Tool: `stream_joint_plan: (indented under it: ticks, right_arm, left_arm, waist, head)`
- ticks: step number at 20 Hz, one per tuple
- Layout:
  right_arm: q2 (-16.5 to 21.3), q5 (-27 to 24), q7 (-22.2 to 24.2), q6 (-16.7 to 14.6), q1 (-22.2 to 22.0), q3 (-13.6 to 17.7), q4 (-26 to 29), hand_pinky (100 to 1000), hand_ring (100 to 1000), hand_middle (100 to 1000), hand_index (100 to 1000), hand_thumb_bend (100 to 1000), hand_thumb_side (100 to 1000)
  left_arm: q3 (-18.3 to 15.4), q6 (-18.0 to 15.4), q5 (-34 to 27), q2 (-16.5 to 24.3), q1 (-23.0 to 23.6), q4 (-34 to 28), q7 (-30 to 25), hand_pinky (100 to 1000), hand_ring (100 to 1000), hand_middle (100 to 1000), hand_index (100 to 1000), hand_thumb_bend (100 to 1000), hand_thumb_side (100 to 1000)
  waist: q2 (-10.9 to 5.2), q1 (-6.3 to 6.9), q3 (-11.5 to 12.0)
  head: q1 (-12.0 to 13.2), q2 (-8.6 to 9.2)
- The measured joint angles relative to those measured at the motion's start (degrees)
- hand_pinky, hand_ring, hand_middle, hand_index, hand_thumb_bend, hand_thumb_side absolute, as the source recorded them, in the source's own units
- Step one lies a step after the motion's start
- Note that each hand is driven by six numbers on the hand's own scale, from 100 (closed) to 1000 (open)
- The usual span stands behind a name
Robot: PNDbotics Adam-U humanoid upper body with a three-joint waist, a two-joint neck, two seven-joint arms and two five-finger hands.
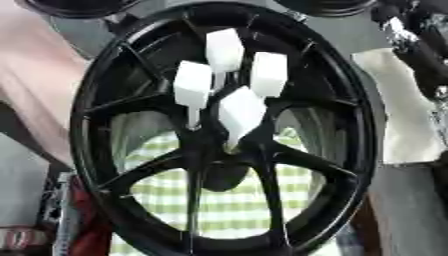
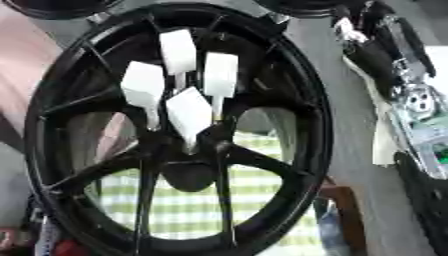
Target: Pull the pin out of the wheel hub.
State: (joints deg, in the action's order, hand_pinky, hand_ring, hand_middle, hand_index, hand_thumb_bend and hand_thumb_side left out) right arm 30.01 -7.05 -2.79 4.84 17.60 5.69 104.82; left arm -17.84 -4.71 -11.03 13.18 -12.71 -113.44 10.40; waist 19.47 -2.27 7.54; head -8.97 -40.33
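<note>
A black spoked wheel hub [image 1: 96, 100] fills both views, standing close in front of me. Several white pins stick out of its centre, each a white block head on a thin stem. Their heads sit at the top [image 1: 224, 50], right [image 1: 269, 74], left [image 1: 192, 84] and lowest in the middle [image 1: 241, 111]. My right arm [image 2: 385, 55], black with silver joints, runs along the right side, beyond the rim and apart from the pins. I cannot make out how its hand stands. The left hand shows in no view.
A green and white checked cloth [image 1: 227, 200] shows through the lower spokes. A white sheet [image 1: 398, 110] lies to the right of the rim. A pink surface [image 1: 31, 75] is at the left, and red and white objects [image 1: 74, 230] sit at the lower left.
</note>
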Motion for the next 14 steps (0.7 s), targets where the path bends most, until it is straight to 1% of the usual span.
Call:
stream_joint_plan:
  ticks: [2,4,7,10,12,14]
  right_arm:
    - [0.00,0.00,0.00,0.00,0.00,0.00,0.09,930,842,726,803,111,490]
    - [0.00,0.00,0.00,0.00,0.00,0.00,0.19,930,842,727,804,113,489]
    - [0.01,0.00,0.00,0.00,0.03,-0.03,0.22,929,842,727,803,124,494]
    - [0.34,0.21,0.06,0.04,0.37,-0.16,0.25,927,843,730,802,118,474]
    - [1.49,0.67,0.36,0.20,1.07,-0.67,0.31,924,843,733,802,121,460]
    - [3.60,1.52,1.23,0.34,2.13,-1.62,0.65,921,844,736,801,126,452]
  left_arm:
    - [0.00,0.08,0.00,0.00,0.00,0.00,-0.05,847,692,725,853,139,853]
    - [0.00,0.14,0.00,0.00,0.00,0.00,-0.06,847,692,726,853,139,853]
    - [0.00,0.18,0.00,0.00,0.00,0.00,-0.05,847,692,726,853,139,853]
    - [0.00,0.20,0.00,0.02,0.00,0.00,-0.03,847,692,726,853,139,854]
    - [0.00,0.24,0.01,0.05,0.03,0.00,-0.03,847,692,726,853,138,855]
    - [0.00,0.30,0.01,0.26,0.09,0.00,-0.08,847,692,726,853,138,855]
  waist:
    - [0.00,-0.18,-0.01]
    - [0.00,-0.31,-0.01]
    - [0.00,-0.35,-0.01]
    - [0.00,-0.43,-0.01]
    - [0.00,-0.57,-0.05]
    - [-0.01,-0.71,-0.10]
  head:
    - [0.17,1.19]
    - [0.32,1.71]
    - [0.35,1.72]
    - [0.35,1.66]
    - [0.35,1.59]
    - [0.31,1.09]
